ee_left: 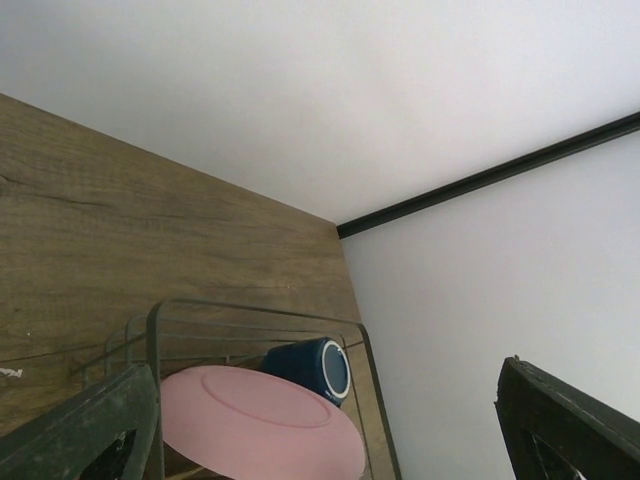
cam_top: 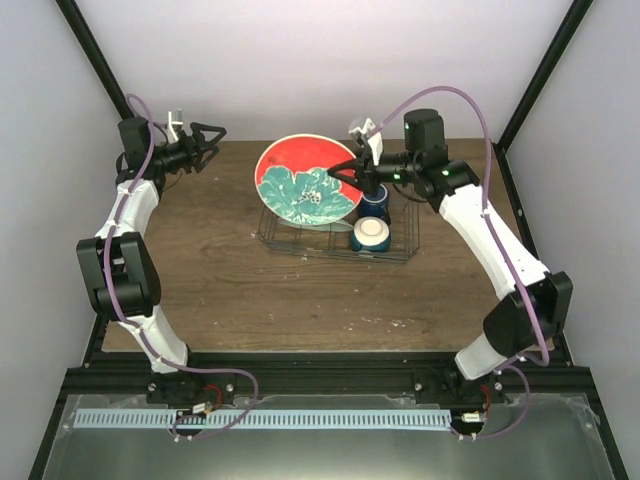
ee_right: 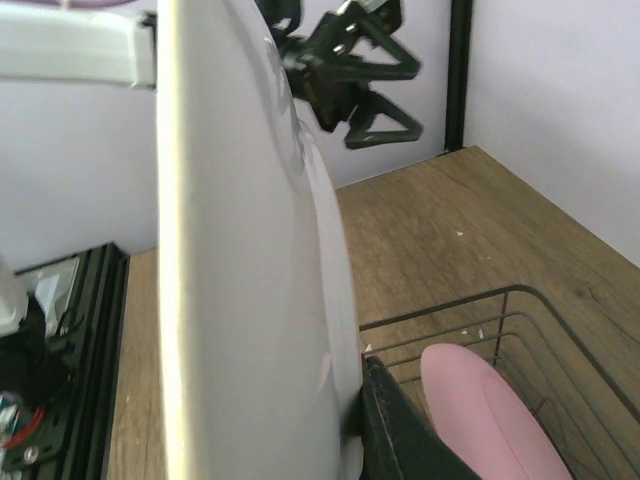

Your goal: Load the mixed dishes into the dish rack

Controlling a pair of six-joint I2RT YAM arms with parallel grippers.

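- Broadly, the tabletop [cam_top: 220,280] carries one thing, the dish rack [cam_top: 300,247], which sits toward the far edge, a little right of the middle. It is thin wire and, I judge, light enough to skid if a plate is pushed against it.
- Next in size is the teal-and-red patterned plate [cam_top: 308,180], held on edge and tilted over the rack's left half. Its painted face is turned up toward the overhead camera. I cannot tell whether its lower rim touches the wires.
- My right gripper [cam_top: 352,172] is clenched on that plate's right rim. I take the plate as stiff, glazed, slick and breakable, and heavy for a grip so far off its centre. It may swing or slide between the fingers, so the rim is the only sensible hold, and I would let its lower edge find a slot before releasing.
- Smaller, the pink plate [ee_left: 260,425] leans inside the rack. It is the same hard, chip-prone ware.
- Toward the rack's right end stands the cream bowl [cam_top: 371,236], mouth down, on the near side.
- Just behind it lies the dark blue mug [cam_top: 375,203], which looks compact, rigid and apt to roll.
- Lastly, my left gripper [cam_top: 212,143] hovers spread wide near the far left corner, holding nothing.
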